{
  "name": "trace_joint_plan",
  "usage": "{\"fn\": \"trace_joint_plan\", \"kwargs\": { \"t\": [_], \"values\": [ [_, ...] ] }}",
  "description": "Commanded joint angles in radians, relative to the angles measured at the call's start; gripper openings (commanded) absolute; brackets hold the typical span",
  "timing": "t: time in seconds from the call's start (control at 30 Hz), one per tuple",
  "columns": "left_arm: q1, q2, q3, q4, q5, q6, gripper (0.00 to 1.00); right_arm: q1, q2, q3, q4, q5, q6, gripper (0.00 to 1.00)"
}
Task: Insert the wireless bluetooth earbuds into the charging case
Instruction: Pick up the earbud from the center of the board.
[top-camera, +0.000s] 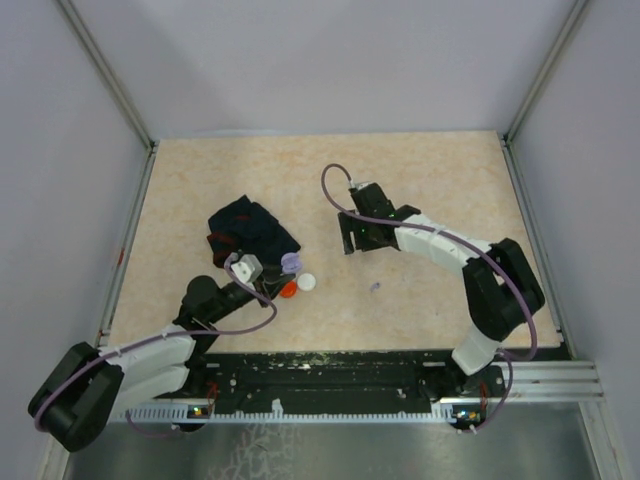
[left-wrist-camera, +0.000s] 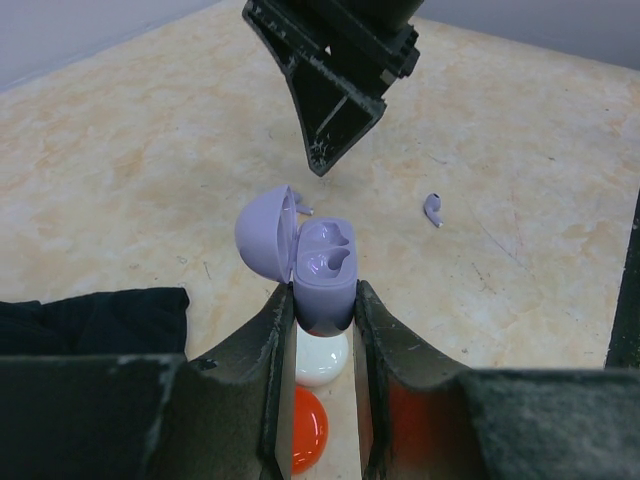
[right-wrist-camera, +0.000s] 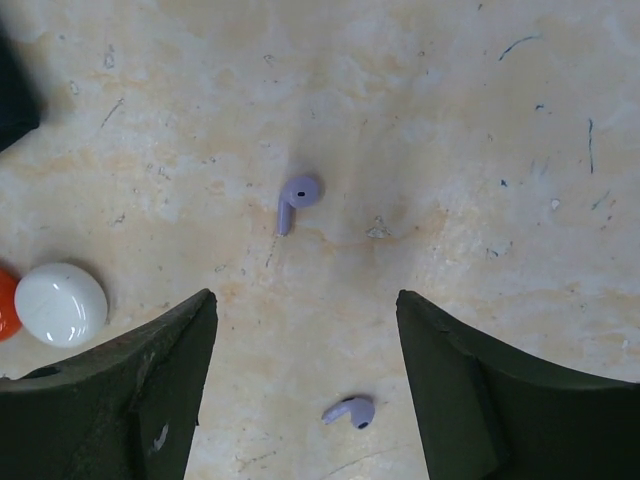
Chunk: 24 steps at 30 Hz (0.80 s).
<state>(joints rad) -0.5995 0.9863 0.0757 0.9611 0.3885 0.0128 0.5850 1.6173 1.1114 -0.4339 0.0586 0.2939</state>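
Note:
My left gripper (left-wrist-camera: 322, 296) is shut on the open lavender charging case (left-wrist-camera: 325, 272), which it holds upright with its lid (left-wrist-camera: 265, 235) swung to the left; both wells look empty. The case also shows in the top view (top-camera: 291, 263), with the left gripper (top-camera: 278, 268) beside it. Two lavender earbuds lie on the table: one (right-wrist-camera: 296, 195) ahead of my open, empty right gripper (right-wrist-camera: 305, 300) and one (right-wrist-camera: 350, 411) between its fingers. In the left wrist view, one earbud (left-wrist-camera: 433, 208) lies right of the case and one (left-wrist-camera: 303, 209) peeks from behind the lid.
A round white disc (left-wrist-camera: 320, 360) and an orange-red disc (left-wrist-camera: 305, 430) lie under the left fingers; both also show in the right wrist view, the white one (right-wrist-camera: 60, 303) beside the red one. A dark cloth (top-camera: 250, 232) lies behind the left gripper. The right gripper (top-camera: 352, 238) hovers just beyond the case.

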Motion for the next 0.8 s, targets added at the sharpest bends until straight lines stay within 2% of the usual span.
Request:
{"fn": "trace_joint_plan", "kwargs": {
  "t": [0.0,0.17,0.43,0.77],
  "values": [
    [0.006,-0.024,-0.011,0.016,0.0,0.031,0.0,0.025,0.071,0.082,0.06,0.113,0.114,0.69],
    [0.006,-0.029,-0.014,0.008,0.003,0.032,0.0,0.048,0.131,0.118,0.061,0.15,0.162,0.56],
    [0.006,-0.008,-0.007,0.009,0.024,0.032,0.0,0.061,0.199,0.16,0.064,0.165,0.203,0.44],
    [0.005,-0.006,-0.004,0.008,0.038,0.033,0.0,0.066,0.257,0.185,0.04,0.176,0.21,0.39]
  ]
}}
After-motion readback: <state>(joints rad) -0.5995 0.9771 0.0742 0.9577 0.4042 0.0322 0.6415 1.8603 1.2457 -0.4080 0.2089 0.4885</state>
